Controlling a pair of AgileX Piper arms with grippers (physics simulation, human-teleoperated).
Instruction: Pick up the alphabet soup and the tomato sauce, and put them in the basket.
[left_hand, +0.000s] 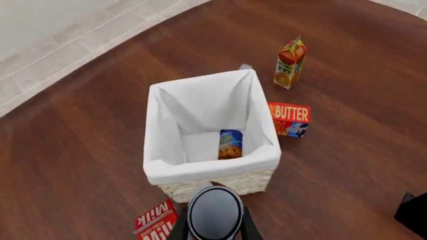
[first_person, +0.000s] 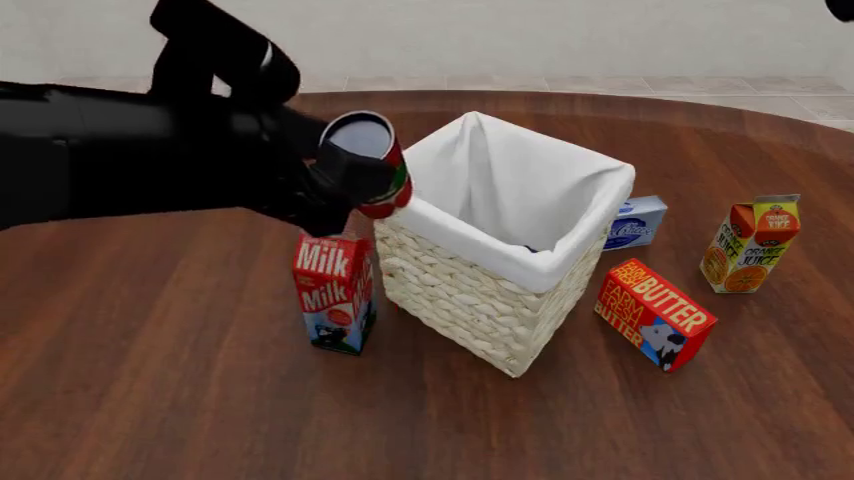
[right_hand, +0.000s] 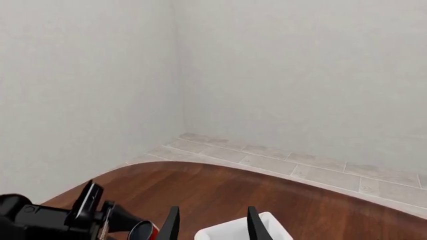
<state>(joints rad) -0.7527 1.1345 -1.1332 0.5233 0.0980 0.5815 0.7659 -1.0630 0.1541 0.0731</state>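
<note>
The tomato sauce (first_person: 371, 162), a red-labelled can with a silver top, hangs tilted beside the left rim of the basket (first_person: 470, 300), and my left gripper (first_person: 336, 190) is shut on it. In the left wrist view the can's silver top (left_hand: 215, 212) sits between the fingers, just short of the basket's cloth rim (left_hand: 210, 167). The alphabet soup (left_hand: 230, 144), blue and yellow-orange, lies at the bottom of the basket. My right gripper (right_hand: 213, 227) is raised high, open, with nothing between its fingers.
A milk carton (first_person: 334, 290) stands against the basket's left side, under the held can. A butter box (first_person: 654, 312), a small blue box (first_person: 634, 222) and an orange juice carton (first_person: 750, 245) stand right of the basket.
</note>
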